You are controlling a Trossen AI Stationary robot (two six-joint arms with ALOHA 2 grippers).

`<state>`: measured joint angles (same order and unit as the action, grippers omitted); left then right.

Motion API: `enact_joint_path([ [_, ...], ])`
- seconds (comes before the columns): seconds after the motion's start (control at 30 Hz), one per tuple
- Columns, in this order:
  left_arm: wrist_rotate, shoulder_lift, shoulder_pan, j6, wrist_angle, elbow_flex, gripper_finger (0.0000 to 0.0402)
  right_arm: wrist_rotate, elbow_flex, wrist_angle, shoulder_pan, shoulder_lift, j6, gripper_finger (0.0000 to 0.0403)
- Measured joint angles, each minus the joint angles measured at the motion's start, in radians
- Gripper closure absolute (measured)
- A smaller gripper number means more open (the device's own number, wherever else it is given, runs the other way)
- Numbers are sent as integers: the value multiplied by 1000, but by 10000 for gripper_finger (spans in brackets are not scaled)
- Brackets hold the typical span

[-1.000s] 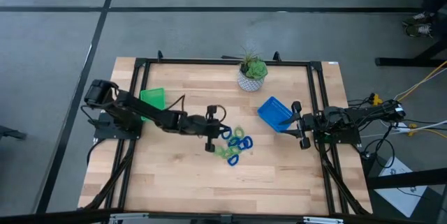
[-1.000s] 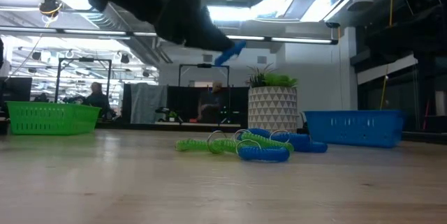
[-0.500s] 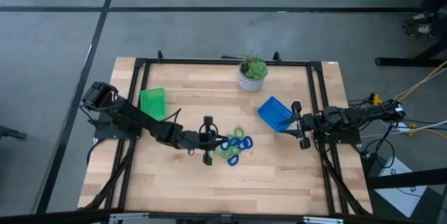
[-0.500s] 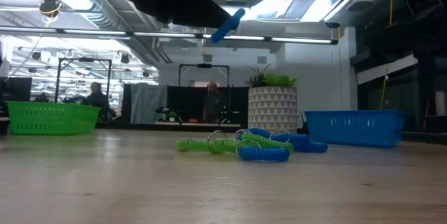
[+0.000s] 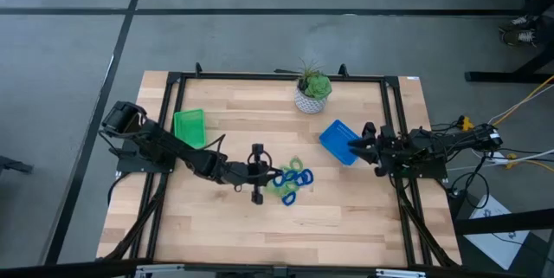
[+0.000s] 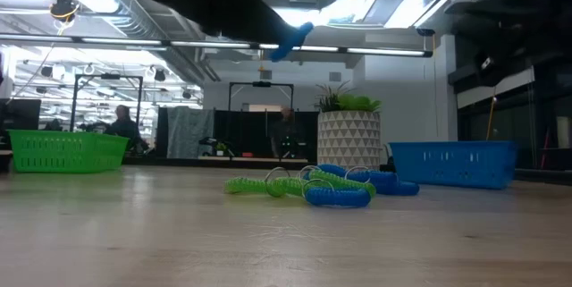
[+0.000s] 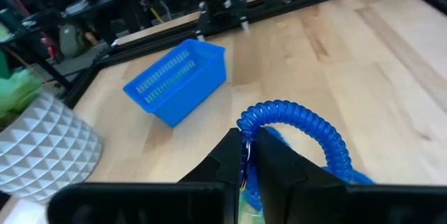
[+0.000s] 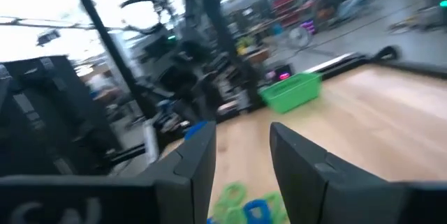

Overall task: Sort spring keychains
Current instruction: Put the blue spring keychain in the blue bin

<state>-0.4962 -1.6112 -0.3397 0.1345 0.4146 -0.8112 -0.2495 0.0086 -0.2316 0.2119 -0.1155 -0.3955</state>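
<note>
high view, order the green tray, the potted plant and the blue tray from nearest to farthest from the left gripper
1. Green tray, toward the left arm's base from the left gripper.
2. Blue tray, by the right gripper.
3. Potted plant, at the far edge, only slightly farther.

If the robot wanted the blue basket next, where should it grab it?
Probably by the top rim of a side wall of the blue basket, coming from above: its top is open and the slatted walls are thin enough for two fingers. The right gripper is right beside it.

High view straight down; low view level, close; both share blue tray (image 5: 339, 141), plant pot (image 6: 349, 139).
</note>
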Motion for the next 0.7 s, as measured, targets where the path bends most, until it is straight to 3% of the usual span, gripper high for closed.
enact_joint_path([
  [0.1,8,0,17,-1,4,0,380,-67,0,-2,0,-1,-56,267],
  [0.27,22,-10,42,-8,37,-1,380,-26,0,-17,21,-86,-129,267],
  [0.57,-70,-41,69,-20,39,-1,380,-102,1,-336,82,-427,-77,267],
  [0.7,-117,-41,69,-20,39,-2,380,-123,73,-364,101,-585,-59,267],
])
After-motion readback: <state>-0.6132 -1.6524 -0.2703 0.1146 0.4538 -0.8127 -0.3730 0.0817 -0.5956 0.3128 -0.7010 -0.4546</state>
